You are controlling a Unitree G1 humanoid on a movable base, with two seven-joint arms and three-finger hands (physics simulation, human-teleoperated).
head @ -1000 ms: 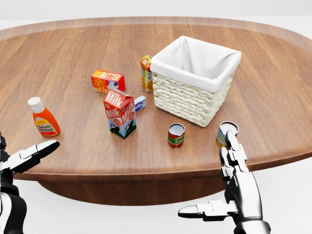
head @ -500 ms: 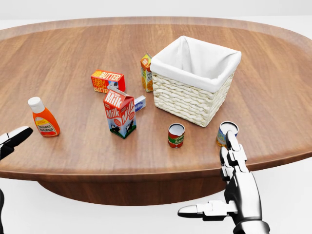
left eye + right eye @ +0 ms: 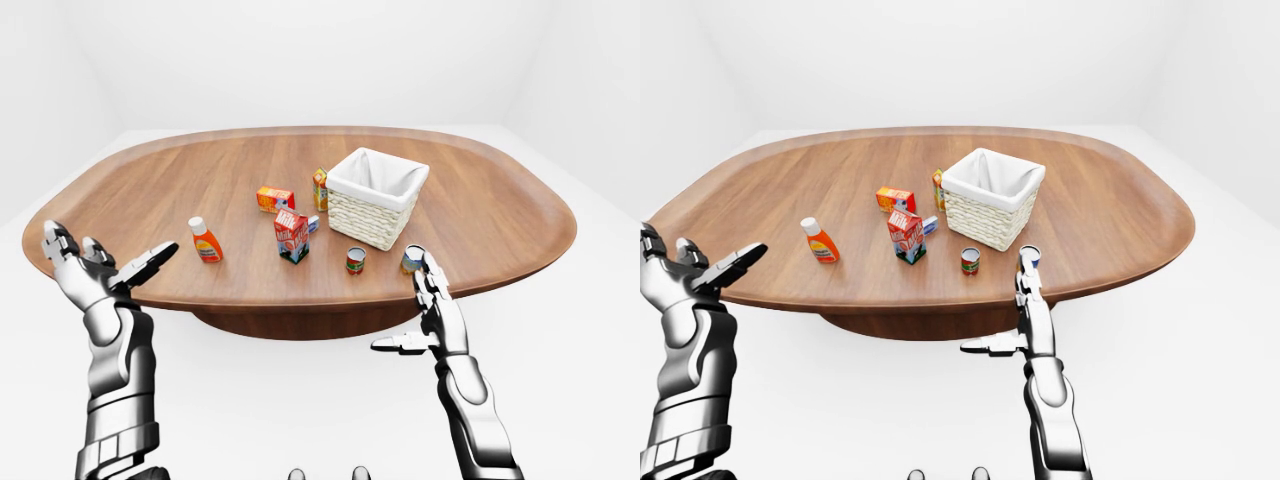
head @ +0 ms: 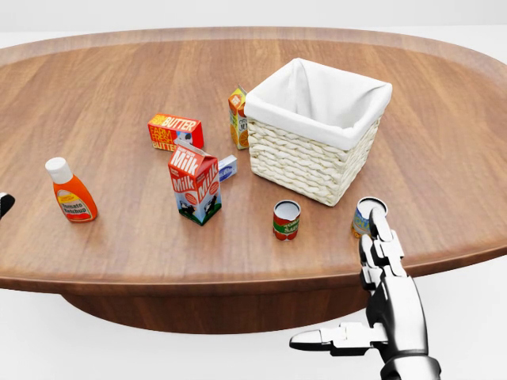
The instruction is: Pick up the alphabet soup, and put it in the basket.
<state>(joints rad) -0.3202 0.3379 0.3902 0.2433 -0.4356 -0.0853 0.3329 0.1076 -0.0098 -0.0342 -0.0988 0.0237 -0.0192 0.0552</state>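
Where fingers point: alphabet soup point(image 4: 367, 215) beyond right hand point(image 4: 384, 293).

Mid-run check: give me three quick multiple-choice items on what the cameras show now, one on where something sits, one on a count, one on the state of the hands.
1. In the head view, where does the milk carton stand relative to the basket?
A. To its left
B. Inside it
C. To its right

2. How many cans stand on the table below the basket in the head view?
A. None
B. Two
C. Four

3. What is the right hand doing?
A. Closed round the ketchup bottle
B. Open, holding nothing
C. Resting inside the basket

Answers:
1. A, the carton stands on the wood left of the basket's woven wall.
2. B, the red-labelled can and the other can, which sits just above the right hand's fingertips.
3. B, its fingers are spread at the table's near edge; the left hand is likewise open and empty.
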